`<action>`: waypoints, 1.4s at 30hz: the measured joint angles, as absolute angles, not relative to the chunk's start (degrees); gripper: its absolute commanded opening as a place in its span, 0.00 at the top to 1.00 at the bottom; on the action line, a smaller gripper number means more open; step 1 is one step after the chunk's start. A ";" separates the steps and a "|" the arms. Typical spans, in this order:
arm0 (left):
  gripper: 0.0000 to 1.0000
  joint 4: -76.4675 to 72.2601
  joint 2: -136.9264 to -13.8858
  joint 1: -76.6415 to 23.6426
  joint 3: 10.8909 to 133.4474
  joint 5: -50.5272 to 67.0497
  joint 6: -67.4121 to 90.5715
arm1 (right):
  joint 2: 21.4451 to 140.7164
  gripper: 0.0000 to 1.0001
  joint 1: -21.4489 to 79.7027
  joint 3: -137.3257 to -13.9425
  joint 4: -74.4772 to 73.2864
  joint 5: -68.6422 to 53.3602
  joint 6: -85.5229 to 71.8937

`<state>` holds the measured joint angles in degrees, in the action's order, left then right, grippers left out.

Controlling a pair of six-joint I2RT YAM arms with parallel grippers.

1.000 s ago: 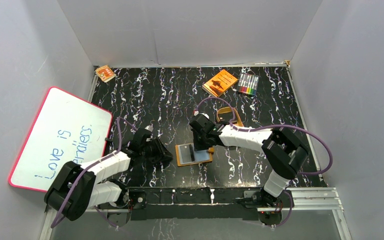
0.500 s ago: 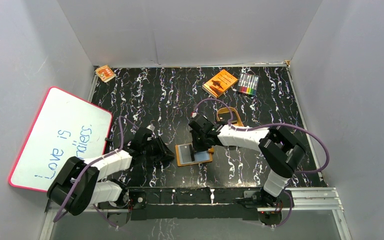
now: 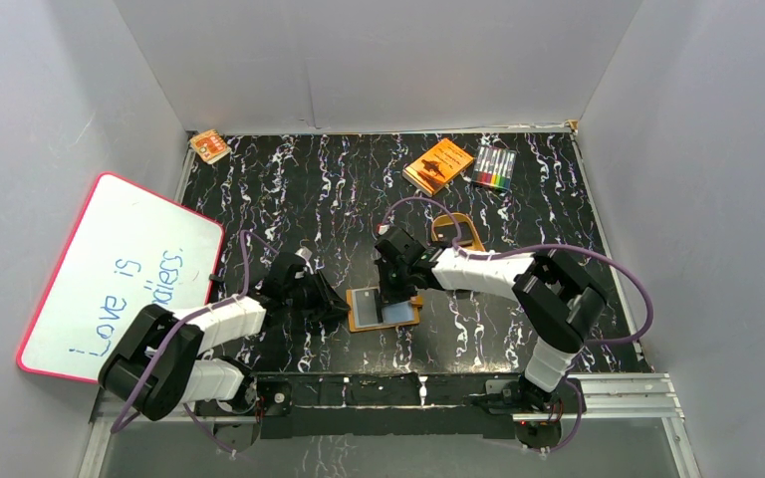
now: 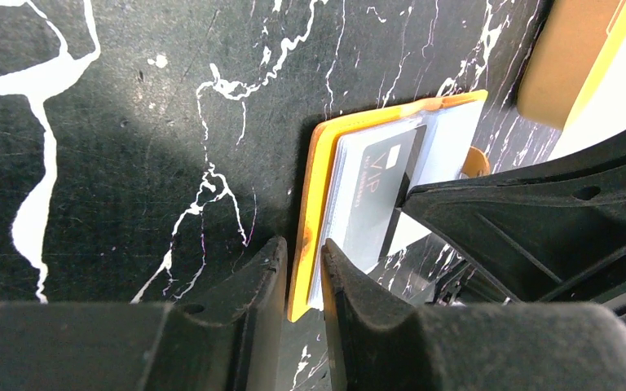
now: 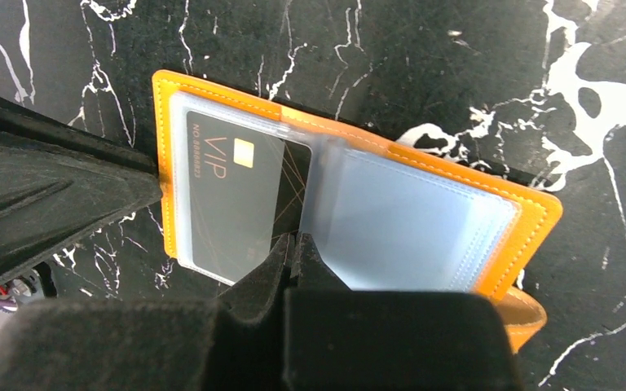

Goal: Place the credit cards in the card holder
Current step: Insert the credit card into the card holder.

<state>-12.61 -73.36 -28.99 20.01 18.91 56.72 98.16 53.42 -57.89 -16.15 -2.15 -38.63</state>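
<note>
The card holder (image 3: 383,309) lies open on the table (image 3: 289,189) between both arms. The left gripper (image 4: 303,248) pinches its stiff orange left edge, jaws narrow. The right gripper (image 5: 293,244) is closed, possibly nipping a flimsy clear sleeve (image 5: 407,220). 1 thin, slick credit card (image 5: 228,204) sits pocketed; best held by its edges.

A whiteboard (image 3: 120,274) leans left; an orange book (image 3: 438,164) lies beside a marker pack (image 3: 494,167).
</note>
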 measured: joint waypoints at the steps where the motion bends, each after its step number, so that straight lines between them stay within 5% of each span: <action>1: 0.79 -12.78 -73.46 -28.99 20.01 19.00 56.79 | 98.51 1.00 53.45 -58.11 -16.08 -2.51 -38.63; 25: 0.81 -12.19 -73.26 -28.99 20.04 18.88 56.88 | 100.61 0.99 53.84 -59.13 -11.44 -7.77 -39.41; 30: 0.76 -5.99 -68.63 -29.02 20.54 15.41 55.61 | 97.29 0.75 53.98 -59.13 -14.15 -5.17 -39.52; 36: 0.58 1.53 -62.47 -29.02 23.30 12.53 53.83 | 87.19 0.64 53.30 -58.44 -16.76 -1.00 -38.70; 42: 0.30 7.08 -58.17 -29.02 28.35 10.99 50.72 | 72.72 0.25 48.13 -50.97 -18.71 7.57 -38.89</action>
<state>7.08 -58.17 -29.02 28.35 10.99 50.72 72.72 48.13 -50.97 -18.71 7.57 -38.89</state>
